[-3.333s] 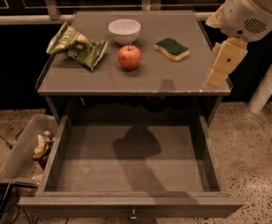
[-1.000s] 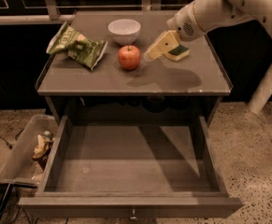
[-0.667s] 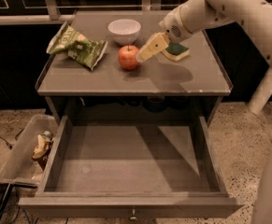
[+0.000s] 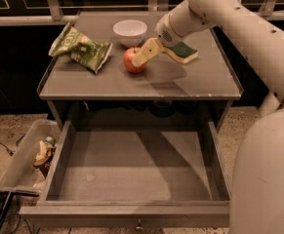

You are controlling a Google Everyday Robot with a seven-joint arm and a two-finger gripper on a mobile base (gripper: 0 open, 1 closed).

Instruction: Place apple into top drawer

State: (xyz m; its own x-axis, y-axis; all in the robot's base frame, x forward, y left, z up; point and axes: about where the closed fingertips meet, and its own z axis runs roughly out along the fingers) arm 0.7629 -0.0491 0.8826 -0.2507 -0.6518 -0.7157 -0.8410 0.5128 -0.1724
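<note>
The red-orange apple (image 4: 133, 61) sits on the grey cabinet top (image 4: 190, 79), just in front of the white bowl (image 4: 130, 31). My gripper (image 4: 140, 56) reaches in from the right, its yellowish fingertips right at the apple's right side and top. The top drawer (image 4: 131, 167) is pulled wide open below, with a flat grey bottom and a small knob (image 4: 139, 224) on its front.
A green chip bag (image 4: 80, 47) lies at the left of the top. A green and yellow sponge (image 4: 181, 52) lies right of the apple, partly behind my arm. A clear plastic bin (image 4: 22, 162) with trash stands on the floor at the left.
My gripper has swung from the right edge of the cabinet leftward over the sponge and now reaches the apple. The apple, bowl and drawer have not moved.
</note>
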